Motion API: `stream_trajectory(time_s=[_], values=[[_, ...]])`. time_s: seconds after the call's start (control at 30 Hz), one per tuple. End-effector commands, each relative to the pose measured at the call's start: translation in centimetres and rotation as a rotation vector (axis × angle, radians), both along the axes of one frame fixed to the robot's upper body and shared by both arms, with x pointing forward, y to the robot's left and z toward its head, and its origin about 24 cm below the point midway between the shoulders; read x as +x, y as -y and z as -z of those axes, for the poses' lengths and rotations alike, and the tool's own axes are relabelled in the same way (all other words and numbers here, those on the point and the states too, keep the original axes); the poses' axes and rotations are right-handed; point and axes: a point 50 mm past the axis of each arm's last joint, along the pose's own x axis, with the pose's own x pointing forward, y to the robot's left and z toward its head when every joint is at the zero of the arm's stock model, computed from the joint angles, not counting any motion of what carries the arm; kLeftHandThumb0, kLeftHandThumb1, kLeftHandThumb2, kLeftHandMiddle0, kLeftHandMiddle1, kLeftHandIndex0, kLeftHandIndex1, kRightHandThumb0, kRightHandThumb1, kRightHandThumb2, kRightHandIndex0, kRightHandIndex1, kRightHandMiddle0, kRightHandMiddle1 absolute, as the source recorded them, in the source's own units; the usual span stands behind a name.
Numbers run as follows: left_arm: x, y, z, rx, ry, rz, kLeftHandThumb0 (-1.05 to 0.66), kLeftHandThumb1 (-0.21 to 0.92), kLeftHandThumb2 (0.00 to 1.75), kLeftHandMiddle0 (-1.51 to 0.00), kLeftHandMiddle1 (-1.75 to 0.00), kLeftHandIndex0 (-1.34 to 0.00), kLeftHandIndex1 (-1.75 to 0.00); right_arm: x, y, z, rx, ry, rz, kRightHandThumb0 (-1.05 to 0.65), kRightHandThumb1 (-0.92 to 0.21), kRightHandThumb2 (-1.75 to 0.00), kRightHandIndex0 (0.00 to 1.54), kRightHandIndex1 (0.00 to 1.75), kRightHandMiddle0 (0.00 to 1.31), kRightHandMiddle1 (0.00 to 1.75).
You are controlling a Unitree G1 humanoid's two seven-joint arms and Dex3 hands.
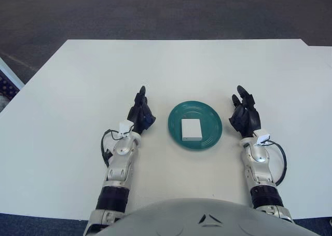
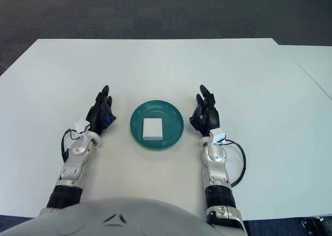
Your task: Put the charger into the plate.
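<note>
Clearing the hands away looks like all that is left: back both straight off, no brushing the plate [image 1: 209, 138] rim. Left hand [image 1: 140, 113] and right hand [image 1: 245, 115] flank it, fingers loosely extended, holding nothing. Charger [image 1: 190, 128] lies flat inside the plate, mid-table [image 1: 78, 80], toward its near edge.

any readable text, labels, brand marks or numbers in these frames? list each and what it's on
None legible.
Charger in the green plate: plain white face, no readable marking.
White tags at the wrists of the left hand and right hand: too small to read.
Table: no print.
</note>
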Motion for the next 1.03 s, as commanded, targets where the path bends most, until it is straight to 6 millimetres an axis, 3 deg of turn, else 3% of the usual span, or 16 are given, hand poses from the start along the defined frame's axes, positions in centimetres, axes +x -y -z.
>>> stream_trajectory(time_s=[0.0,0.13,0.23,0.57,1.0], values=[[-0.9,-0.1,1.1,0.018,-0.065,-0.043,-0.96,0.92,1.12,-0.06,-0.02,-0.07,-0.06,-1.4,0.0,2.1,0.026,-0.112,0.006,-0.89,-0.92,-1.01,0.12,0.0,0.0,0.25],[-0.8,0.7,1.0,0.042,-0.034,-0.064,-0.93,0.92,1.1,-0.08,-0.03,-0.09,-0.08,-1.6,0.0,2.2,0.029,-0.113,0.002,-0.89,-0.92,-1.02,0.09,0.0,0.0,0.23],[-0.9,1.1,0.9,0.076,0.007,-0.069,-0.92,0.92,1.08,-0.09,-0.01,-0.03,-0.31,-1.7,-0.1,2.3,0.032,-0.111,-0.004,-0.89,-0.92,-1.04,0.07,0.0,0.0,0.2],[-2.2,1.1,0.8,0.052,0.075,-0.052,-0.94,0.92,1.06,-0.11,-0.01,0.0,-0.49,-1.9,-0.7,2.3,0.015,-0.093,-0.044,-0.88,-0.92,-1.08,0.05,0.0,0.0,0.16],[-2.6,0.7,1.2,0.009,0.079,-0.02,-0.98,0.92,1.03,-0.16,-0.02,0.0,-0.53,-2.2,-1.4,2.4,-0.002,-0.092,-0.048,-0.87,-0.92,-1.08,0.06,0.01,0.0,0.17]])
